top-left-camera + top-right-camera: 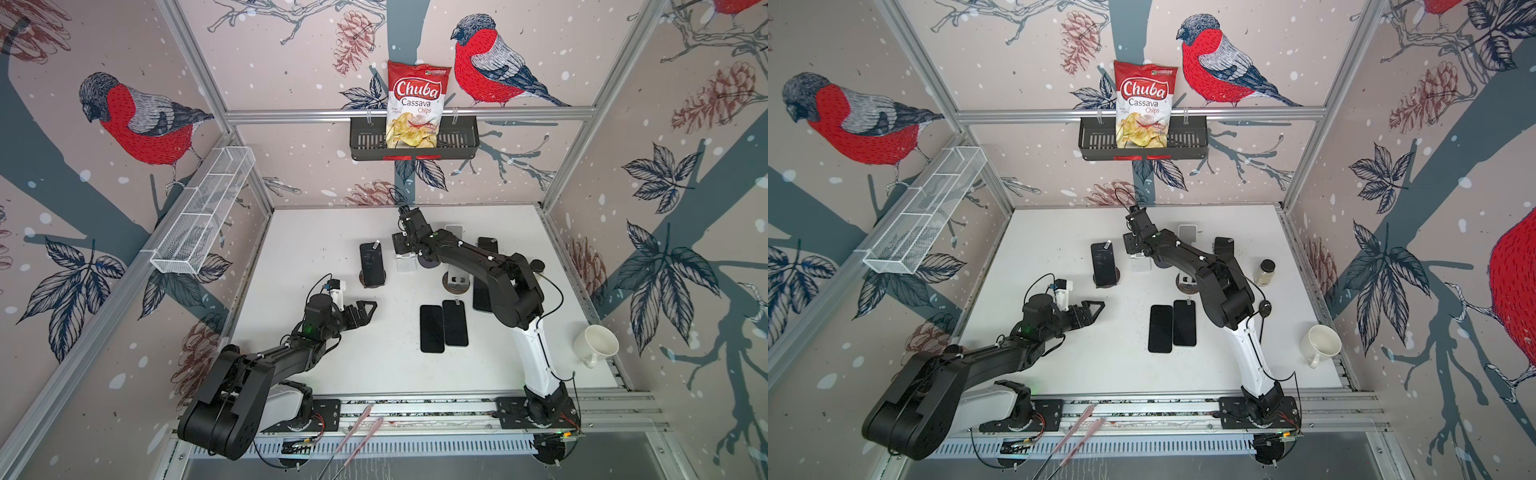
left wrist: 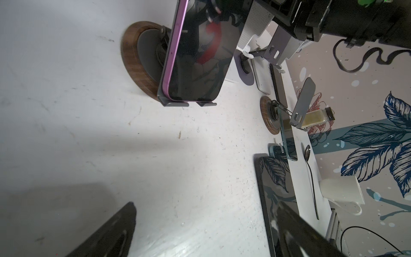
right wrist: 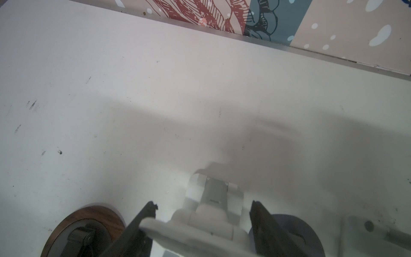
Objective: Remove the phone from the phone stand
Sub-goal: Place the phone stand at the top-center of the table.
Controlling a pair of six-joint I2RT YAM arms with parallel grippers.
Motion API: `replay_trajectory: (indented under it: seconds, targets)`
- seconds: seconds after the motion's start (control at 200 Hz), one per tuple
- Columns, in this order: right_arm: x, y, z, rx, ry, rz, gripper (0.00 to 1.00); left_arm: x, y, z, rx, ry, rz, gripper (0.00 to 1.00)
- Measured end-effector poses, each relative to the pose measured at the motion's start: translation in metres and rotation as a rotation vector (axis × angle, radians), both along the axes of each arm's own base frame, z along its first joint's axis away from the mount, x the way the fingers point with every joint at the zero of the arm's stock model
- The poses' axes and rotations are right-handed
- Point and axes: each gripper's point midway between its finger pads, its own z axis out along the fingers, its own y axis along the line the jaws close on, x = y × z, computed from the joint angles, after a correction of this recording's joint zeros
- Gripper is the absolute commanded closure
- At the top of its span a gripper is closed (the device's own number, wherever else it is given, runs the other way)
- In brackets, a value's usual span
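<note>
A dark phone with a purple edge [image 1: 371,264] [image 2: 195,51] leans upright on a grey phone stand with a round wooden base [image 2: 133,57]. My left gripper [image 1: 365,309] [image 2: 205,204] hangs open in front of it, nothing between its fingers. My right gripper [image 1: 404,249] [image 3: 204,203] is lowered over a white stand [image 1: 406,262] [image 3: 213,193] further back. Its fingers are apart on either side of a white slab on top of that stand. One finger touches the slab's edge. The slab is the stand's own plate.
Two dark phones [image 1: 431,328] [image 1: 455,323] lie flat mid-table, a third [image 1: 481,297] partly under the right arm. An empty wood-based stand [image 1: 457,280] and more stands stand behind. A white mug [image 1: 596,343], a jar [image 1: 1265,272] and a spoon [image 2: 310,178] sit at the right.
</note>
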Motion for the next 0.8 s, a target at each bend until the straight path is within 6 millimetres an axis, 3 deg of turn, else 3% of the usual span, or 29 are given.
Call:
replay_trajectory:
  seconds: [0.145,0.39,0.601,0.801]
  targets:
    - [-0.002,-0.002,-0.006,-0.013,0.021,-0.001,0.22,0.001,0.0,0.003,-0.003,-0.009,0.005,0.04]
    - [-0.002,0.0,0.001,0.001,0.02,-0.007,0.11,0.002,0.003,0.008,0.003,-0.025,0.02,0.04]
    - [-0.002,-0.005,0.042,0.028,-0.04,-0.023,0.0,0.002,0.008,0.012,0.022,-0.031,0.042,0.04]
    - [-0.008,-0.008,0.08,0.022,-0.117,-0.035,0.0,0.006,0.014,0.017,0.049,-0.049,0.076,0.04]
